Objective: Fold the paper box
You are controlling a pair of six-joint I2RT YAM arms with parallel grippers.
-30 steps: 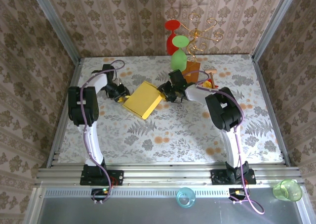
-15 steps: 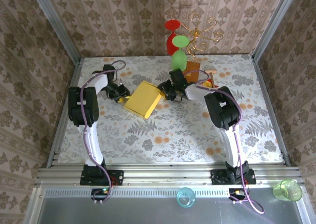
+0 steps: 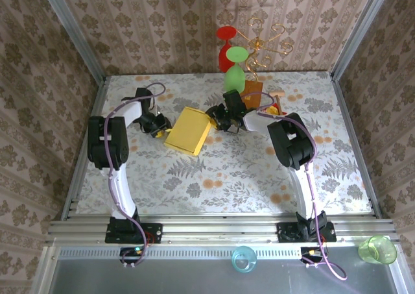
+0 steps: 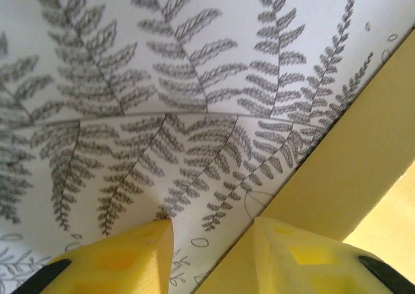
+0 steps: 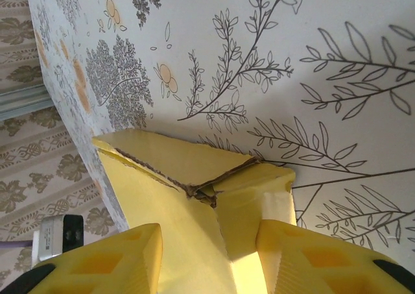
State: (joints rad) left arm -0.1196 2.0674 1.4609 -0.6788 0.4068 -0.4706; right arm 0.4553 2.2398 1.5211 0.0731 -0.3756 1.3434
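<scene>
The paper box lies flat on its broad yellow face just off the middle of the bench, toward 10 o'clock. Its long axis runs from about 1 o'clock to 7 o'clock, with the far short end pointing at 1 o'clock. It already reads as a shallow closed shape, so you are most likely at the closing step and working the last corner. In the right wrist view that corner shows two raw-edged flaps meeting loosely at a ragged seam, not yet seated. The right end effector straddles that corner at the box's 2 o'clock side, with cardboard between its yellow fingers. You cannot tell from here whether the pads are pressing or only flanking it. The left end effector sits at the box's 9 o'clock edge with its jaws apart. Bare bench shows in the gap, and one finger lies right against the box wall like a brace. For the next move, hold that brace firm, then push the loose flap inward along the short end. Go gently, because the card is thin and could slide toward 9 o'clock. Beyond the right end effector, at 1 o'clock, stands the wooden block with the wire stand, so give it room.
</scene>
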